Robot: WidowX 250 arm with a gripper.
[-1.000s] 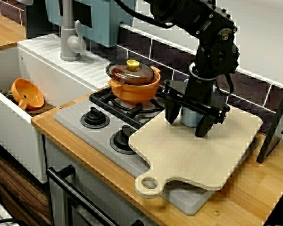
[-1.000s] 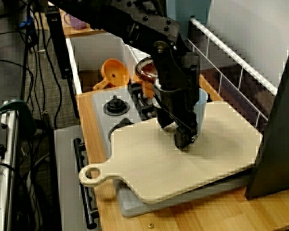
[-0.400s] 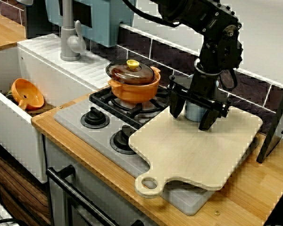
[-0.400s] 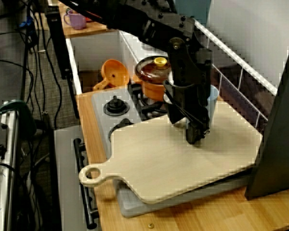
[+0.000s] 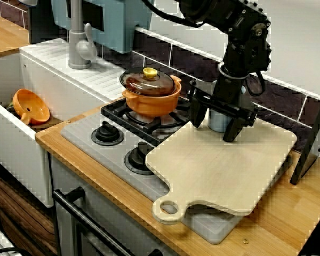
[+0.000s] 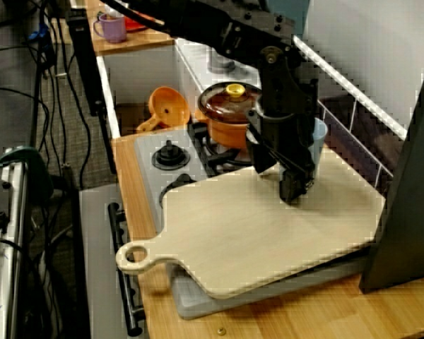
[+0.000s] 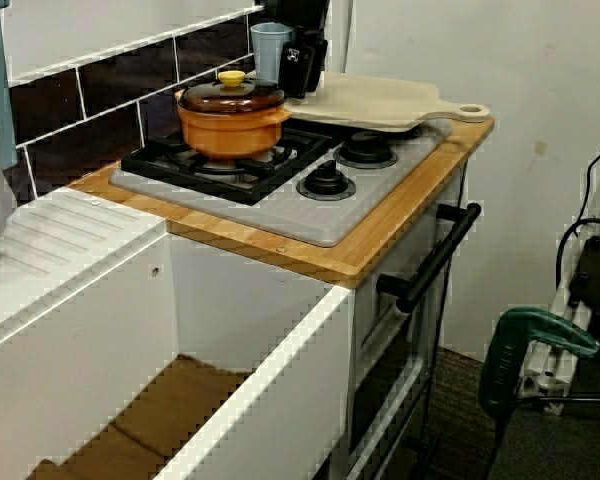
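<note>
In the view from the front, my gripper (image 5: 216, 124) hangs low over the far edge of a pale wooden cutting board (image 5: 224, 176). A light blue cup (image 5: 217, 121) stands upright between its two black fingers, and the gripper looks shut on it. From the side, the same cup (image 6: 318, 138) shows behind the gripper (image 6: 277, 173), standing on the board (image 6: 254, 233). In the view along the counter, the cup (image 7: 268, 48) and gripper (image 7: 300, 68) sit by the dark tiled wall, beyond the pot.
An orange pot with a glass lid (image 5: 151, 90) sits on the back burner of the grey stove (image 5: 112, 138), just left of the gripper. An orange funnel (image 5: 32, 106) lies in the sink, beside a faucet (image 5: 80, 42). A black stand (image 5: 312, 138) rises at the right.
The gripper has moved toward the tiled wall, and the blue cup has gone with it. Pot and board have not moved.
</note>
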